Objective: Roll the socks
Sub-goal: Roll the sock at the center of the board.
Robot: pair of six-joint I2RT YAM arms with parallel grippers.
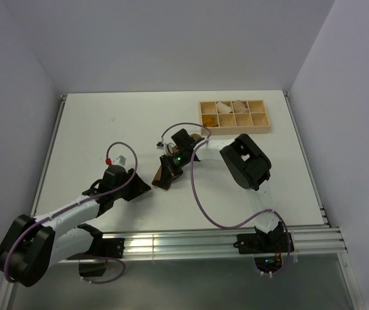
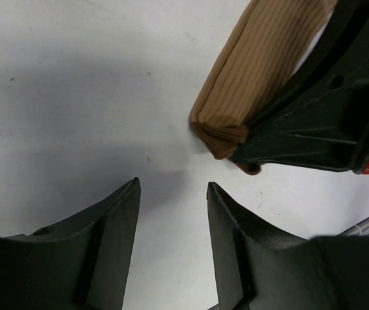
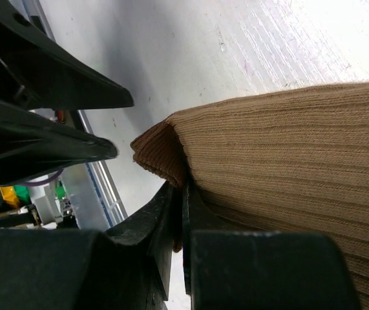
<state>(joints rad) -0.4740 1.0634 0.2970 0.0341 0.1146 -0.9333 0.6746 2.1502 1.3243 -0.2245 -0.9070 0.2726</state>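
I am looking down at the white table, and the tan-brown sock is lying close to its middle, a touch toward 7 o'clock, stretched out in a long brown band beneath the right gripper. The right gripper is reaching in from the 1 o'clock side and clamping the sock. In its own wrist camera the jaws are sitting almost together with the ribbed fabric pinched between them, and a folded corner of the sock is sticking out toward 9 o'clock. The left gripper is hovering at about 8 o'clock of the sock, near it but apart. Its jaws are standing partway apart with only bare table showing in the gap, so it is holding nothing, and I cannot tell whether its fingertips are touching the surface. From the left wrist camera the sock is showing at 1 o'clock of those fingers as a folded, ribbed band with its darker brown end facing them, and the right gripper's black fingers are bearing on its 4 o'clock side. A wooden divided tray is sitting near the table's 1 o'clock corner, well apart from the sock, with pale bundles in two compartments of its far row. A purple cable is looping across the table at 5 o'clock of the sock.
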